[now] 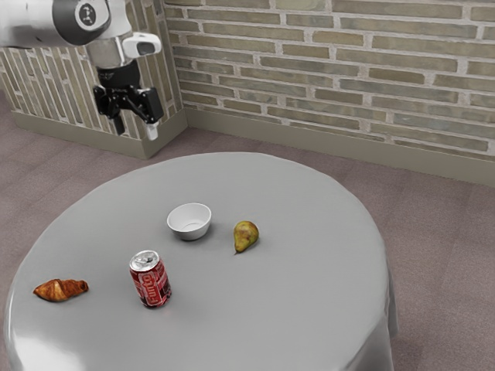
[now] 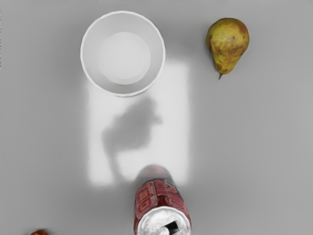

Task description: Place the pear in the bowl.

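Spotter: Working from near to far in the exterior view, you have the red soda can with a silver top [image 1: 151, 279] nearest, upright, and the golden-brown croissant [image 1: 61, 290] at about nine o'clock from it. Both sit apart from your job.

Coach: Beyond them, at one o'clock from the can, you'll find the round white bowl [image 1: 189, 222], upright and empty. Your target, the yellow-green pear with brown speckles [image 1: 246, 235], lies on the grey cloth-covered table [image 1: 309, 286], between three and four o'clock from the bowl and apart from it. Its stem end points to about seven.

Spotter: And the hand?

Coach: Farthest off, your black two-finger gripper [image 1: 135, 131] hangs raised at eleven o'clock from the bowl, fingers spread with nothing between them. I'd call this the approach, with the grasp and the drop still ahead of you.

Spotter: How will the pear handle?

Coach: Expect modest weight, firm flesh and smooth skin that bruises if you squeeze hard. Take it across the thick body, one finger on each flank. Avoid the tapering neck, where your pads could slide off, and the stem, which could snap.
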You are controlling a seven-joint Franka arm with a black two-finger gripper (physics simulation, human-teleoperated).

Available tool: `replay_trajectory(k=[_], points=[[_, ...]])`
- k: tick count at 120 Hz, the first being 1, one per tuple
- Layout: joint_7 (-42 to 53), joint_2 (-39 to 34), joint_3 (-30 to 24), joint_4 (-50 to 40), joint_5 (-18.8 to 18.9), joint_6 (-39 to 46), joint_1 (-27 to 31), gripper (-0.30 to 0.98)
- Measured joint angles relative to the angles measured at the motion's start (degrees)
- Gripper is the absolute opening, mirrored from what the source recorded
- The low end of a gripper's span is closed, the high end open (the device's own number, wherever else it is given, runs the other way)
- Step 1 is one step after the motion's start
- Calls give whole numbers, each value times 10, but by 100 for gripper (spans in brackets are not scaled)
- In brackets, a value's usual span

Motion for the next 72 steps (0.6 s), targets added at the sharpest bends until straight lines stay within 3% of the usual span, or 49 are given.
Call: replay_trajectory(k=[21,36,49,72], points=[[-4,12,-9,-14,5,26,-10,66],[-34,43,-19,-15,19,47,-88,66],[-73,106,-23,-14,25,82,-133,66],[-145,195,-34,-14,29,172,-143,66]])
